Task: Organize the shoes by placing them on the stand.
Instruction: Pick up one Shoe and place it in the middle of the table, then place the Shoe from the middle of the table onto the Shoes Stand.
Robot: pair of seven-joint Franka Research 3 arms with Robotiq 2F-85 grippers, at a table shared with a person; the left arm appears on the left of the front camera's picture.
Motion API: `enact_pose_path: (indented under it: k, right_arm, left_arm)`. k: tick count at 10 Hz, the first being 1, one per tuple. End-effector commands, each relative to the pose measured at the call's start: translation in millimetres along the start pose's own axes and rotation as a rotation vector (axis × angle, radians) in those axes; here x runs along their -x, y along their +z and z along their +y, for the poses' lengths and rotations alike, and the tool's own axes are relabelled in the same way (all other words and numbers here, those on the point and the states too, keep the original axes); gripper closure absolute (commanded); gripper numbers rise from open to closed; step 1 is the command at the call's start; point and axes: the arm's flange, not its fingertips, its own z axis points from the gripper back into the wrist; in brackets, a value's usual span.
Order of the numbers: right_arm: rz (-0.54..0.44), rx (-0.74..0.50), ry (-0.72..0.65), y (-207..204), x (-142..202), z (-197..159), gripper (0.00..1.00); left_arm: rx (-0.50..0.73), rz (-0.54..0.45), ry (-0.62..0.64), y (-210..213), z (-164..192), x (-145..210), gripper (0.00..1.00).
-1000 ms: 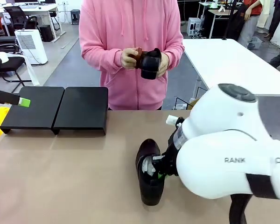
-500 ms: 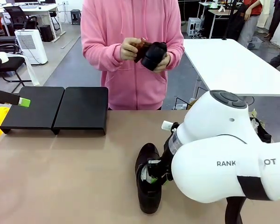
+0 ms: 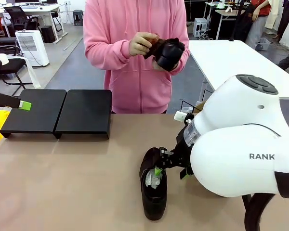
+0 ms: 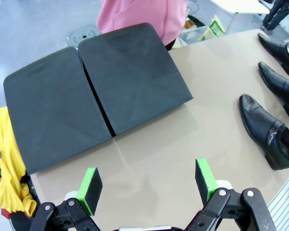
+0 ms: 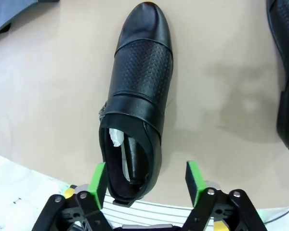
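Mid-table: shoe (image 3: 153, 195) under spread right end effector (image 5: 145, 169); person (image 3: 135, 77) beyond holds second shoe (image 3: 170, 53).

Front view, lower right: the right arm (image 3: 241, 159) is showing a glossy white rounded shell, grey "RANK" lettering and a grey disc cap. Wrist views, bottom edge: the left tool (image 4: 148, 182) and right tool (image 5: 145, 179) are showing black linkages, silver screws, green pads (image 4: 90, 184). Upper centre: the person (image 3: 135, 72) is wearing a pink zipped hoodie.

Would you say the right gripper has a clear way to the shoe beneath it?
Probably yes: the right gripper hangs open directly over the heel of the shoe, and nothing lies between them.
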Motion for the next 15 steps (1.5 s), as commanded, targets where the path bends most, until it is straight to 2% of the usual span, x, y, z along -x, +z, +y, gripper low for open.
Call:
enact_pose_path:
  k: [1, 9, 10, 11, 12, 13, 15]
  right_arm:
    - [0.001, -0.003, -0.016, -14, 0, 2, 0.0]
    - [0.018, 0.01, -0.005, -12, 1, -1, 0.0]
    - [0.003, 0.011, -0.05, 9, -5, -34, 0.0]
    - [-0.054, 0.031, -0.135, 35, -9, -71, 0.0]
    - [-0.118, 0.059, -0.206, 58, -14, -105, 0.0]
    - [-0.147, 0.024, -0.264, 79, -18, -139, 0.0]
    - [-0.209, 0.018, -0.366, 104, -17, -180, 0.0]
  left_arm:
    - [0.009, -0.002, -0.009, 1, 1, 1, 0.0]
    - [0.0, 0.0, 0.0, 0, 0, 0, 0.0]
    - [0.048, 0.012, -0.038, 1, -49, 4, 0.0]
    - [0.094, 0.052, -0.058, 4, -94, 10, 0.0]
    - [0.117, 0.108, 0.0, 6, -128, 13, 0.0]
    - [0.135, 0.148, 0.036, 11, -164, 11, 0.0]
    - [0.186, 0.291, 0.075, 4, -214, 11, 0.0]
